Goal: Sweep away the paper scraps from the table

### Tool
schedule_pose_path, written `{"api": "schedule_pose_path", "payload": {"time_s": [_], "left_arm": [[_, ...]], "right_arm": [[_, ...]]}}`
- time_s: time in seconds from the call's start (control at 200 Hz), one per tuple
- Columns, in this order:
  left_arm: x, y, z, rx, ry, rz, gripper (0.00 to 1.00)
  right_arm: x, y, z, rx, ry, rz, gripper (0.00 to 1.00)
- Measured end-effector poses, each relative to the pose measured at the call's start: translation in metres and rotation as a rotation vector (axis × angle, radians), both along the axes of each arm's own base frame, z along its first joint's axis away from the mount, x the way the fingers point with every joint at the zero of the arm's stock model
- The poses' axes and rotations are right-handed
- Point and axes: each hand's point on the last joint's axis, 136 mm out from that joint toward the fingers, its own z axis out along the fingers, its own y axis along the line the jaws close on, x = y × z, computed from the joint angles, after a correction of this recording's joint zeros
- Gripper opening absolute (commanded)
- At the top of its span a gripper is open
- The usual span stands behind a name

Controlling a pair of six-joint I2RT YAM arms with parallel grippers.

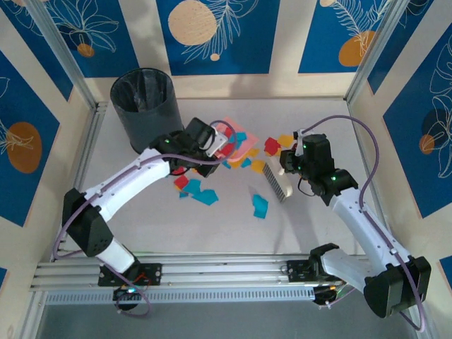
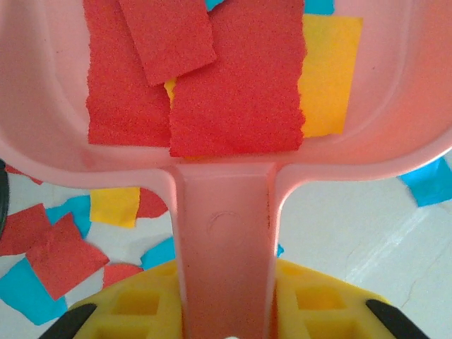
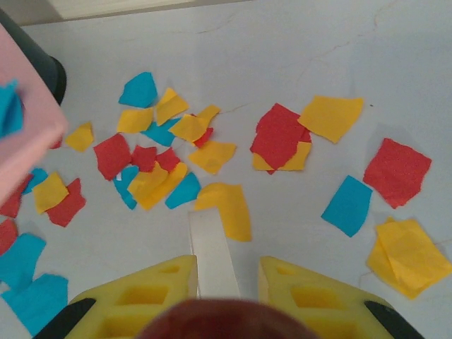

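The table (image 1: 233,226) is far from clean. My left gripper (image 1: 224,143) clamps the pink dustpan (image 2: 42,106) by its handle, a few red and yellow pieces inside. My right gripper (image 1: 284,166) is closed on the brush (image 1: 280,185). Most paper scraps (image 3: 279,134) lie loose on the table between them.

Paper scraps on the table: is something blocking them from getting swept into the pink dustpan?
No, nothing visible blocks them. The paper scraps lie loose on the table between the brush in the right gripper and the pink dustpan, with only more scraps along the way. The black bin stands beyond the dustpan.
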Motion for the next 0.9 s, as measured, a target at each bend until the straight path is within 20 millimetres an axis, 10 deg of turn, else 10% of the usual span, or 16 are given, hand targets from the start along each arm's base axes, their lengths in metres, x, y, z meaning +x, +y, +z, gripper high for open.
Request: {"api": "schedule_pose_path", "payload": {"time_s": [0.44, 0.9], "left_arm": [[0.038, 0.025, 0.081, -0.248, -0.018, 0.161, 0.00], [0.080, 0.079, 0.103, -0.503, 0.089, 0.398, 0.00]], "right_arm": [[-0.001, 0.002, -0.001, 0.012, 0.009, 0.015, 0.00], [0.000, -0.007, -0.002, 0.008, 0.014, -0.012, 0.00]]}}
